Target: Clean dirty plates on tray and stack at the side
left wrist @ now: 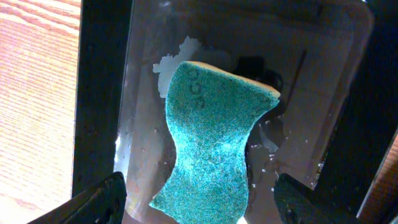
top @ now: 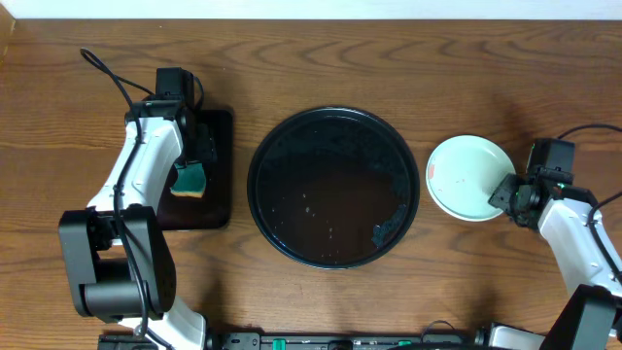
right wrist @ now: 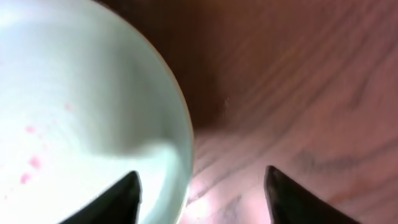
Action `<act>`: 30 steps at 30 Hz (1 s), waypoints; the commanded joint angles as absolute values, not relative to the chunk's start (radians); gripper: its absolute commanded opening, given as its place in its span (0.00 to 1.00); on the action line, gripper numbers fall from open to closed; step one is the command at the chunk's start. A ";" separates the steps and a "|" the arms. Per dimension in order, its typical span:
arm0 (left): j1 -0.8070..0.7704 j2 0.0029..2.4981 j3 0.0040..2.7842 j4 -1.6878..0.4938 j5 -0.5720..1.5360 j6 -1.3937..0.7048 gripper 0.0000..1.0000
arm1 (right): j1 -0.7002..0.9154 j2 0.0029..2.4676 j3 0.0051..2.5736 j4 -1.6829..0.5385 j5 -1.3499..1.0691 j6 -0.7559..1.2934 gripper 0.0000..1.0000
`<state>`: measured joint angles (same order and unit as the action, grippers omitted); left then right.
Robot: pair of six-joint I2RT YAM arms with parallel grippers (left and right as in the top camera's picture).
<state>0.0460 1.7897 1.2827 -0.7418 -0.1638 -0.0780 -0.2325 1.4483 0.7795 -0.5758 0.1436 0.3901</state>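
The large round black tray (top: 255, 185) sits mid-table with no plate on it. One pale mint-green plate (top: 466, 177) with small red smears lies on the bare wood to its right; no yellow plate shows. My right gripper (top: 503, 192) is open and straddles the plate's right rim. In the right wrist view, one finger is over the plate (right wrist: 81, 93), the other over wood, with the gripper (right wrist: 202, 180) empty. My left gripper (top: 194, 156) is open over a teal sponge (top: 190, 180). In the left wrist view its fingers (left wrist: 199, 190) flank the sponge (left wrist: 211, 143) without touching.
The sponge lies on a small rectangular black tray (top: 219, 126) at the left, which is wet and glossy in the left wrist view (left wrist: 99, 93). The round tray holds wet sheen and a small smudge (top: 384, 231) near its right rim. Wood tabletop (right wrist: 298, 81) surrounds everything.
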 commanded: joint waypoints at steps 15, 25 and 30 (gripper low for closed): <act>0.050 1.797 1.274 -0.742 -0.173 -0.079 0.77 | -0.241 1.121 1.261 -1.052 -0.043 0.184 0.99; 0.050 1.797 1.274 -0.742 -0.173 -0.079 0.77 | -0.241 0.847 1.302 -1.132 -0.302 0.119 0.99; 0.050 1.797 1.274 -0.742 -0.173 -0.079 0.77 | -0.241 0.744 1.301 -1.176 -0.280 0.099 0.99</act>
<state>0.0460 1.7897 1.2827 -0.7414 -0.1638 -0.0780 -0.2325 0.7849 1.2877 -1.1675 -0.2634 0.1322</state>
